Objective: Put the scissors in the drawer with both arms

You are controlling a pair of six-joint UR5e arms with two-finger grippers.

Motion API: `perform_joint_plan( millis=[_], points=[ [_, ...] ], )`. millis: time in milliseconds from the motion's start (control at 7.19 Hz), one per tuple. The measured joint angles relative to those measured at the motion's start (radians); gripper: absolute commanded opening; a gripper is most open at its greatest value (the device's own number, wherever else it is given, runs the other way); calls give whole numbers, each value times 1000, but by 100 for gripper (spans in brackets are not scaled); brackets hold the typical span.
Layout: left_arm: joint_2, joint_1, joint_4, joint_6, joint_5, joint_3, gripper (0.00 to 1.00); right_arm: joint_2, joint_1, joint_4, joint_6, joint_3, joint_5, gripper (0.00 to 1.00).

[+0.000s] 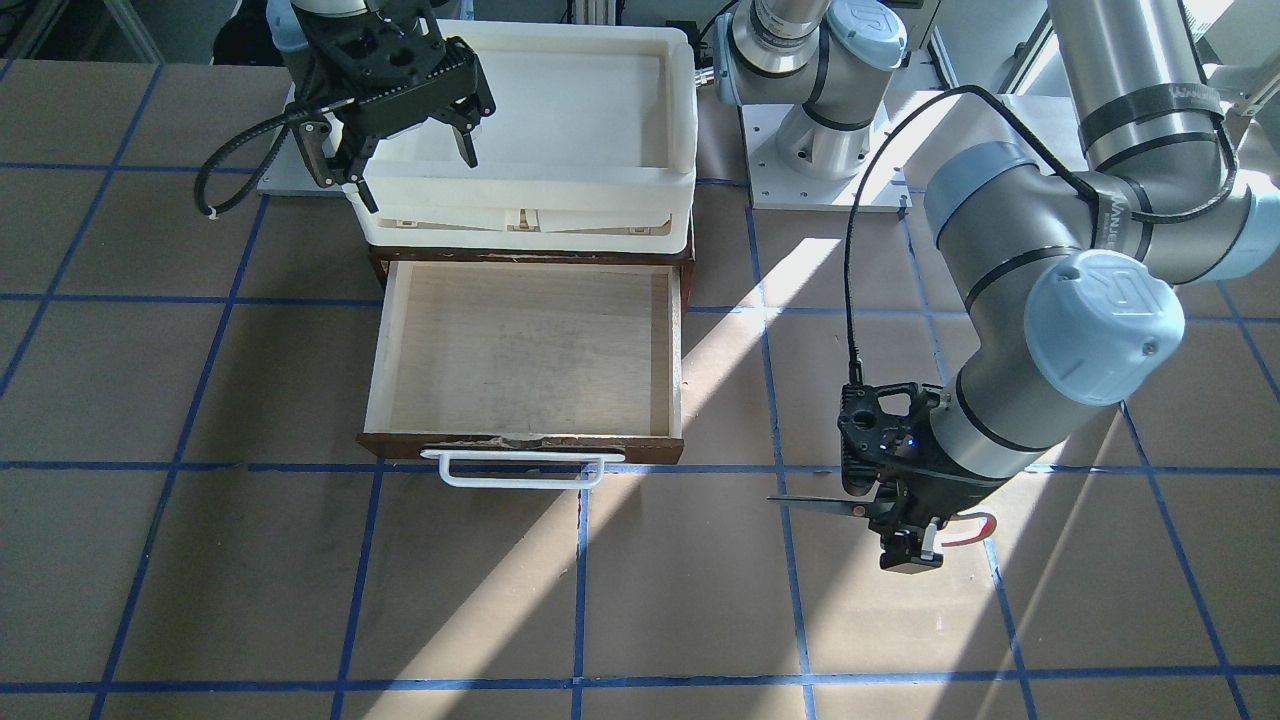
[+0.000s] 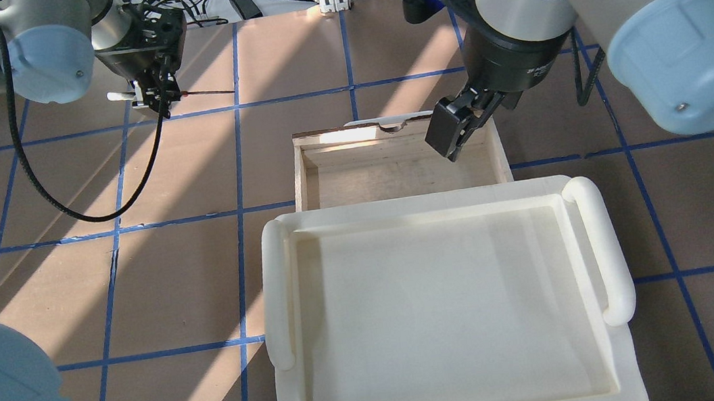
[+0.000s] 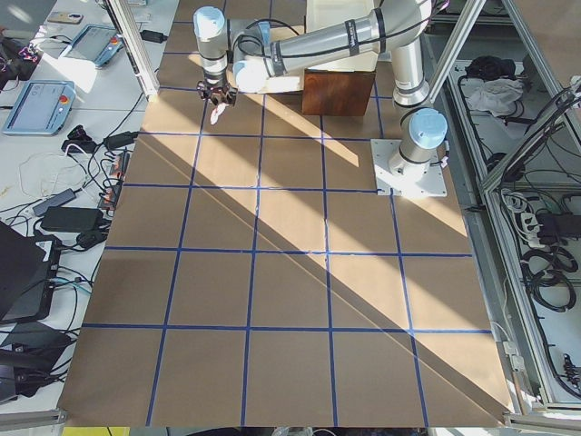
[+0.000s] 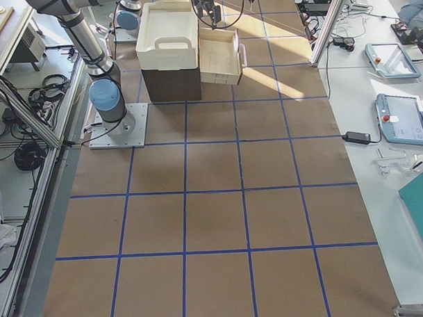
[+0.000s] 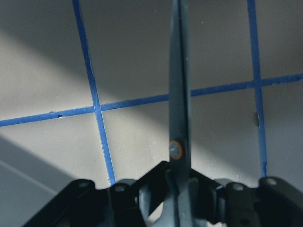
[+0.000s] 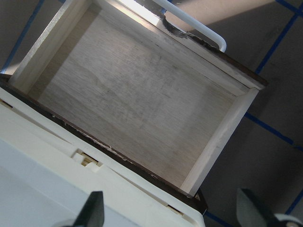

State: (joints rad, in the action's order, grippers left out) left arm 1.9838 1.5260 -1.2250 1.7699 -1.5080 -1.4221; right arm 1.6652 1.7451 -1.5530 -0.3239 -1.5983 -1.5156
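Note:
My left gripper [image 1: 900, 525] is shut on the scissors [image 1: 812, 504] and holds them over the brown table, to the side of the drawer [image 1: 376, 370]. The silver blades point toward the drawer; an orange-red loop [image 1: 978, 531] sticks out behind. In the left wrist view the closed blades [image 5: 179, 94] run straight ahead from the gripper [image 5: 180, 201]. In the overhead view the left gripper [image 2: 150, 89] is far left of the open drawer [image 2: 394, 169]. My right gripper [image 1: 400, 135] is open and empty, hovering over the drawer's back corner [image 2: 457, 127]. The drawer's pale interior [image 6: 137, 99] is bare.
A cream-white tray [image 1: 680, 120] with rounded handles sits on the brown cabinet in front of the open drawer in the overhead view [image 2: 276, 292]. The drawer's white bar handle [image 1: 520, 470] faces away from the robot. Blue tape lines grid the table.

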Motion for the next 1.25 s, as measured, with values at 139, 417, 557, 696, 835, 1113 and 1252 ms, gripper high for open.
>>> perform_joint_plan(
  millis=[139,417,557,696,835,1113,1252],
  points=[
    [-14,54,0,-44,3,-2,0,8,-22,32,111,3,-23,100],
    [-33,155,-1,-138,6,-8,0,12,-47,78,269,15,-63,100],
    [-39,203,0,-181,7,-17,0,13,-51,84,312,19,-66,100],
    [-45,251,0,-225,5,-30,0,15,-53,86,344,21,-66,100],
    [-52,298,0,-264,-2,-44,0,19,-53,84,374,22,-68,100],
    [-53,365,3,-306,0,-66,0,24,-53,61,405,23,-69,100],
    [-50,385,5,-313,4,-73,0,25,-52,39,408,22,-71,100]
  ],
)
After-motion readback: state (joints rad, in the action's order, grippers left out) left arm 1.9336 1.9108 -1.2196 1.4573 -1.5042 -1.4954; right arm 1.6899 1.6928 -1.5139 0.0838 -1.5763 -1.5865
